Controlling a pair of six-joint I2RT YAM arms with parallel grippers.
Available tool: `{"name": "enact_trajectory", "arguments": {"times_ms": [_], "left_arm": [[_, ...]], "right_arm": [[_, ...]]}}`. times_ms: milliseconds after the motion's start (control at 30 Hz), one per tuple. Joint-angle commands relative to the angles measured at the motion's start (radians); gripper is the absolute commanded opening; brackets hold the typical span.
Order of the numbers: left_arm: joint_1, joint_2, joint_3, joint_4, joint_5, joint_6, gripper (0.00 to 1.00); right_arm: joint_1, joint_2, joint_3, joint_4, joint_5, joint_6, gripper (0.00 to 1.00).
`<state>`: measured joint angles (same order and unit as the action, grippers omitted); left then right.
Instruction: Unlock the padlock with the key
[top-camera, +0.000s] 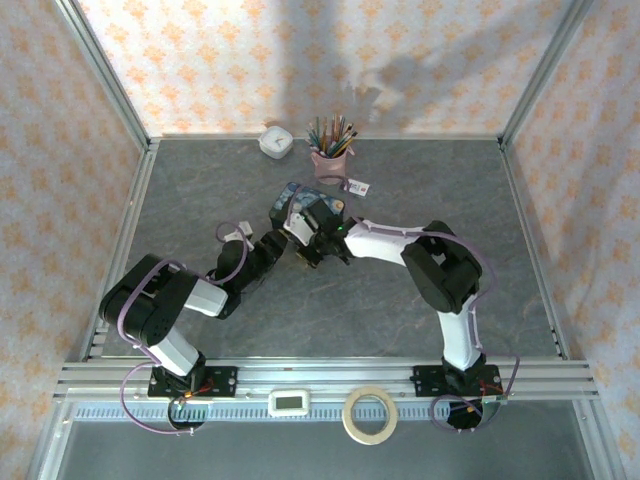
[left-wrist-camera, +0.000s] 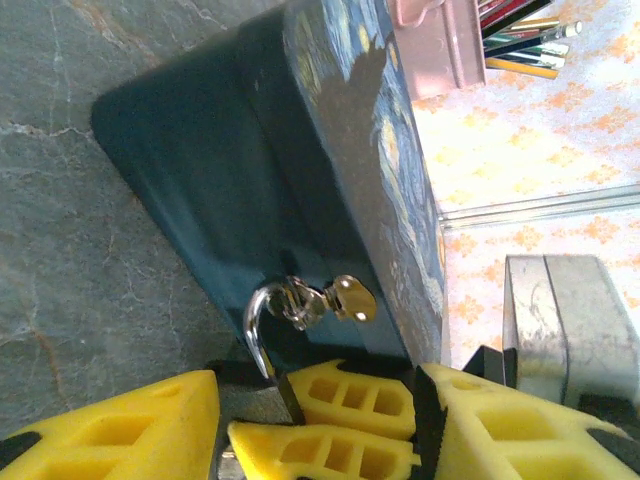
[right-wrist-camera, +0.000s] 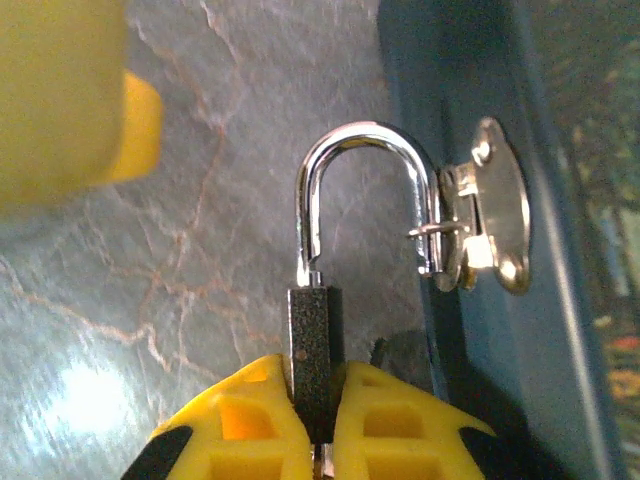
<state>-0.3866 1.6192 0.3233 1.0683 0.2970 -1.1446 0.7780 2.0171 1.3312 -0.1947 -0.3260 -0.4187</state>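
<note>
**Asker:** Where is the padlock (right-wrist-camera: 315, 335)?

**Describer:** Mid-table, against the side wall of a blue tin (right-wrist-camera: 480, 110) with a starry-night painting on its lid. The right gripper (right-wrist-camera: 315, 372) is clamped on the padlock's dark body, one yellow finger on each side.

**Asker:** Which way does it point?

**Describer:** In the right wrist view its long axis runs straight up the picture, in line with the fingers. The body is nearest the gripper and the silvery shackle (right-wrist-camera: 366, 140) arches away from it. The body is seen edge-on, so it looks narrow. One shackle leg meets the top of the body. The other passes through the wire loop of the tin's brass latch (right-wrist-camera: 498, 225) and seems to end outside the body, though I cannot tell for sure.

**Asker:** And the other arm?

**Describer:** The left gripper (left-wrist-camera: 316, 388) has its fingers about half open. They sit either side of the right gripper's fingers, close to the tin. In the left wrist view the shackle curves off to the left of the latch.

**Asker:** What lies underneath?

**Describer:** A grey, stone-veined tabletop (right-wrist-camera: 170, 260).
</note>
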Motion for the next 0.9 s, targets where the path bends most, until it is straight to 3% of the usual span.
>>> {"name": "enact_trajectory", "arguments": {"times_ms": [0, 333, 700, 867], "left_arm": [[-0.01, -0.011, 0.012, 0.013, -0.037, 0.004, 0.52], [-0.009, -0.009, 0.013, -0.031, -0.13, 0.029, 0.47], [-0.009, 0.164, 0.139, -0.019, -0.128, 0.06, 0.25], [-0.009, 0.199, 0.152, -0.012, -0.135, 0.057, 0.22]], "right_arm": [[-0.003, 0.037, 0.066, -0.008, -0.045, 0.018, 0.0], [-0.008, 0.086, 0.147, -0.062, -0.079, 0.015, 0.0], [-0.011, 0.042, 0.106, -0.021, -0.134, 0.032, 0.0], [-0.013, 0.03, 0.093, -0.014, -0.148, 0.037, 0.0]]}}
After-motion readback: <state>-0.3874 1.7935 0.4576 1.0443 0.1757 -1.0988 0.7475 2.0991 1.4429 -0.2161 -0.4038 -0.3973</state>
